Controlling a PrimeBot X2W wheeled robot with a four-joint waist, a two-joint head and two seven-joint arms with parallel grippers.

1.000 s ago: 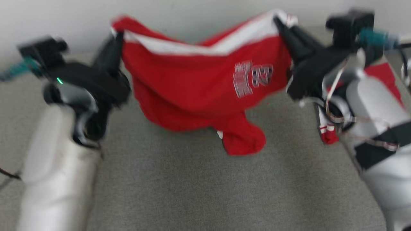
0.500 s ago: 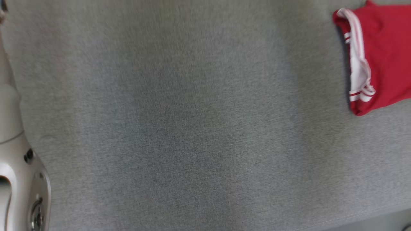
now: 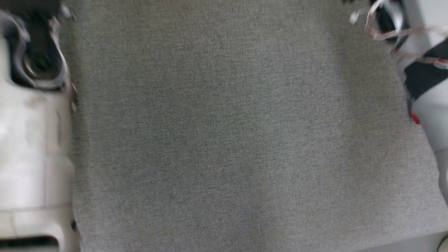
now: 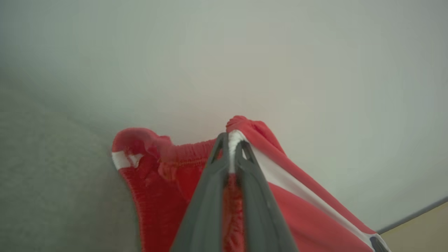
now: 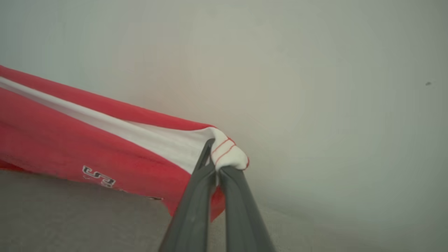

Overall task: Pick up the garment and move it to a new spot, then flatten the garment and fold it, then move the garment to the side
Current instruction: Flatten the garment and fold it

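Observation:
The garment (image 4: 301, 217) is red with a white stripe and a gathered waistband, and hangs stretched between my two grippers above the grey surface. My left gripper (image 4: 231, 141) is shut on its edge where the white stripe meets the red band. My right gripper (image 5: 216, 159) is shut on a white cuffed corner with thin red lines, and the garment (image 5: 70, 140) runs off to the left with printed lettering low on it. In the head view a small red bit of another garment (image 3: 415, 118) peeks out beside my right forearm (image 3: 430, 105).
The grey fabric surface (image 3: 227, 140) spreads across the head view, with my left forearm (image 3: 31, 140) along its left side. Its front edge (image 3: 402, 241) runs across the lower right corner. A pale wall (image 5: 315, 70) stands behind the garment.
The head camera has swung down, so the hanging garment and both grippers have left its picture and the grey surface and the forearms show. Both grips on the garment stay shut.

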